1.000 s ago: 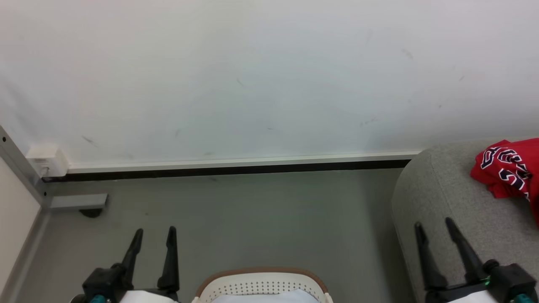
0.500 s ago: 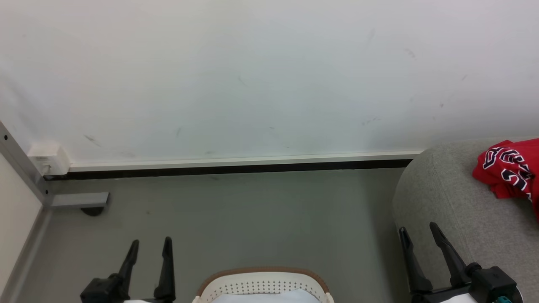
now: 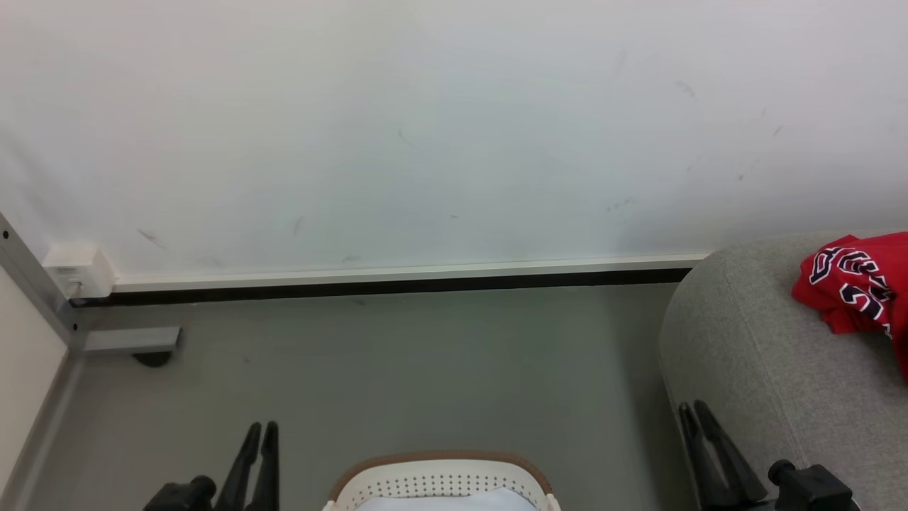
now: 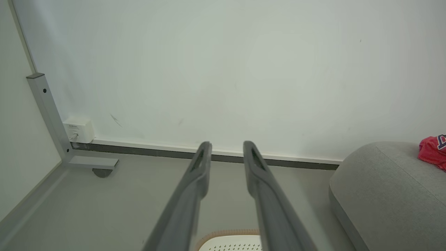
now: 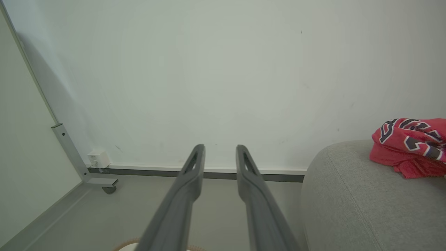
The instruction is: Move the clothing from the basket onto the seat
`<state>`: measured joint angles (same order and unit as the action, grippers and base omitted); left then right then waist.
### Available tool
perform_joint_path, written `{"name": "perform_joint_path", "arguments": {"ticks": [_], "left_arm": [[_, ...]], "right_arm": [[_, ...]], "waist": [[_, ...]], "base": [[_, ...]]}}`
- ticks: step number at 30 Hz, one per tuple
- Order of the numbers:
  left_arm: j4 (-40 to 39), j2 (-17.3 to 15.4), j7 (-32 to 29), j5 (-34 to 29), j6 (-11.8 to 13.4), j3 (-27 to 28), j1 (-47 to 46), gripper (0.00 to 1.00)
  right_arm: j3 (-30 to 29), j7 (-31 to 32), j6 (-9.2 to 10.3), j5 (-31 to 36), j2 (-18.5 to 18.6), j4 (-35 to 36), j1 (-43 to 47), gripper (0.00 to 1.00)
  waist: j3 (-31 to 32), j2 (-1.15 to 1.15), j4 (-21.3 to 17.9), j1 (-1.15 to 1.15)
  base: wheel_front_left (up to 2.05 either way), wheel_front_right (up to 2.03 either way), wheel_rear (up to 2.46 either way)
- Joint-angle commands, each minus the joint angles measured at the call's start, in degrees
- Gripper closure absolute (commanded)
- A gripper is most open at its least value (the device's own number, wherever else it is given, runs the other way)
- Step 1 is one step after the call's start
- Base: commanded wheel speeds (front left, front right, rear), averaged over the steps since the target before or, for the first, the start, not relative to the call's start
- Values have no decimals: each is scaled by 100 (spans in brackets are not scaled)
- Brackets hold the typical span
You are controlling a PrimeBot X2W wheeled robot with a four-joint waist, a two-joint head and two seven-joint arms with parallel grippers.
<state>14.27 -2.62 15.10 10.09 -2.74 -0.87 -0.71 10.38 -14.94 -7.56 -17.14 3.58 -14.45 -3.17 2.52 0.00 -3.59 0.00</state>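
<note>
The red clothing [image 3: 855,284] with black-and-white lettering lies bunched on the light-grey seat [image 3: 752,341] at the right, also in the left wrist view [image 4: 433,153] and the right wrist view [image 5: 407,146]. The off-white basket [image 3: 440,460] with its brown rim sits at the bottom centre, plain white fabric [image 3: 440,501] inside it. My left gripper [image 3: 260,427] is low at the left of the basket, its fingers about half open and holding nothing. My right gripper [image 3: 693,407] is by the seat's left edge, its fingers also about half open and bare.
A white wall with a dark baseboard [image 3: 397,285] runs across the back. A grey metal frame foot with a caster [image 3: 131,342] and a white socket box [image 3: 78,270] stand in the left corner. Grey floor [image 3: 425,369] lies between basket and wall.
Both grippers have drawn back toward the bottom edge of the head view, and their fingers have gone from spread to about half open. The clothing and basket stay put.
</note>
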Motion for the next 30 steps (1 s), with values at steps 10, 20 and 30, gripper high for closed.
{"name": "perform_joint_path", "arguments": {"ticks": [10, 20, 30], "left_arm": [[77, -1, -322, 1027, -61, 145, -115, 100], [29, -6, -553, 2042, -121, 202, -161, 100], [15, -11, -782, 2943, -175, 278, -228, 100]], "right_arm": [[-162, 231, 1, -996, 28, -6, -22, 100], [-327, 459, 2, -1951, 55, -1, -80, 100], [-481, 667, 3, -2801, 76, 8, -127, 100]], "waist": [[-19, 0, 27, 0], [-40, 0, 55, 0], [-60, 0, 84, 0]], "base": [[0, 0, 0], [0, 0, 0], [0, 0, 0]]}}
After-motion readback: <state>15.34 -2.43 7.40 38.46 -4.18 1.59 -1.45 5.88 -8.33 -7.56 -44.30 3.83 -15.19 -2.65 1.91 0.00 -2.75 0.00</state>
